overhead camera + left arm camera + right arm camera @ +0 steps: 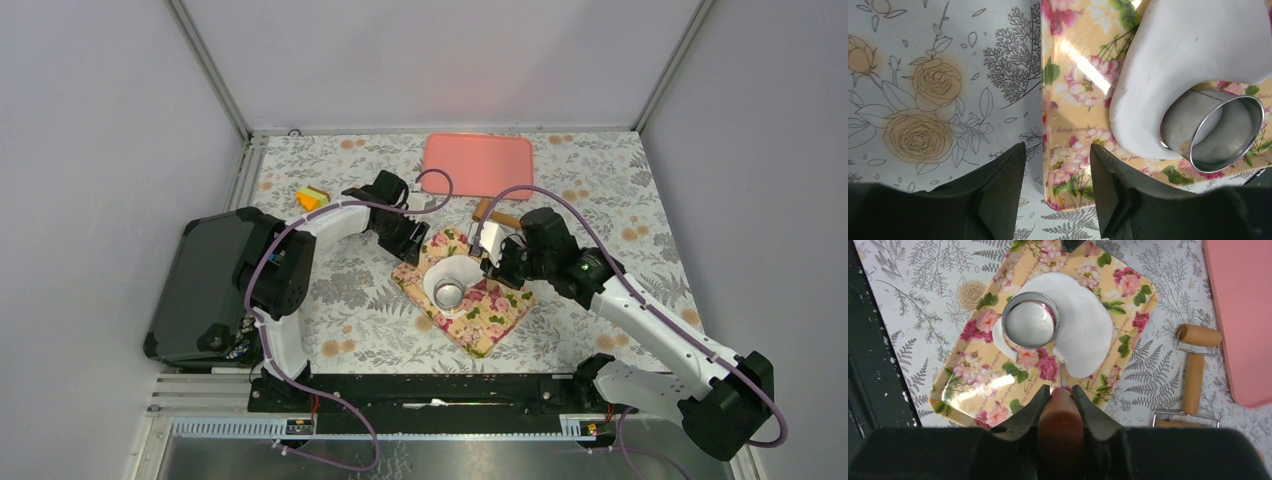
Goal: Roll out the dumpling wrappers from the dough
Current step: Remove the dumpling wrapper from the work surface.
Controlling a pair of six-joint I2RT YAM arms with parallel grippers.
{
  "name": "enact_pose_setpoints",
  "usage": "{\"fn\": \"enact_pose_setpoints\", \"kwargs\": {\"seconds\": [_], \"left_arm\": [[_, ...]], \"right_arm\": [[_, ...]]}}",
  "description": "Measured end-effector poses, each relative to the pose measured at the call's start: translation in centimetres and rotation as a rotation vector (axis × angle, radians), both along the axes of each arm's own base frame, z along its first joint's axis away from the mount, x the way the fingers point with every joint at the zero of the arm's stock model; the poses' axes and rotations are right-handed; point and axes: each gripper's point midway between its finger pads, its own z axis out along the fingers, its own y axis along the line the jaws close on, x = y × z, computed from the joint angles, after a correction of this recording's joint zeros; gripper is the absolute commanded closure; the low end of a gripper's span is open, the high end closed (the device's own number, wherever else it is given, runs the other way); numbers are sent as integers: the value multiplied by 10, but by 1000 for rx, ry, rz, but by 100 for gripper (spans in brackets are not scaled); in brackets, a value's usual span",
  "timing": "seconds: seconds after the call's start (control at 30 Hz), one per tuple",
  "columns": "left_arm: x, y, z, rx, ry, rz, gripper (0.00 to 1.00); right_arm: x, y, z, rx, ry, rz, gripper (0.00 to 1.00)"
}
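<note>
The flat dough [1083, 325] lies on the floral tray [973, 385] on the counter [913, 305], with a metal ring cutter [1238, 130] standing at its edge. The left hand [1057, 147] has its fingers apart over the tray's corner. The right hand [1060, 389] is clamped on a wooden handle [1060, 425].

faint cursive print on floral tray [1073, 75], roughly "being around", rest illegible

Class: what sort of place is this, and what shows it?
Probably a robotics lab cell staged for kitchen work: grey panel walls enclose the table, a left arm and right arm stand at its near edge, and flattened dough lies on a floral tray with a ring cutter.
</note>
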Motion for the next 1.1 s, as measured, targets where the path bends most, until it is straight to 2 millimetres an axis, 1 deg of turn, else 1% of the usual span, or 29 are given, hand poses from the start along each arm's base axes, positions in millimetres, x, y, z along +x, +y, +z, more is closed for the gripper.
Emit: {"fn": "enact_pose_setpoints", "kwargs": {"seconds": [0.17, 0.3, 0.53, 0.57, 0.63, 0.77, 0.97, 1.1], "left_arm": [[-5, -4, -5, 6, 14, -15, 48], [-9, -6, -10, 13, 32, -24, 52], [-9, -6, -11, 12, 35, -25, 68], [-8, -4, -12, 16, 34, -22, 75], [-8, -3, -12, 20, 32, -22, 78], [-9, -3, -14, 23, 39, -20, 87], [-11, -3, -14, 26, 46, -21, 93], [-11, -3, -14, 25, 47, -19, 94]], "right_arm": [[10, 0, -1, -12, -28, -23, 100], [20, 6, -2, -1, -43, -27, 100], [35, 19, -3, 29, -61, -31, 100], [41, 24, -2, 46, -67, -39, 100], [42, 25, -2, 49, -68, -42, 100], [51, 32, -2, 68, -82, -49, 100], [68, 45, -2, 88, -102, -52, 100], [78, 53, -2, 106, -108, -58, 100]]}}
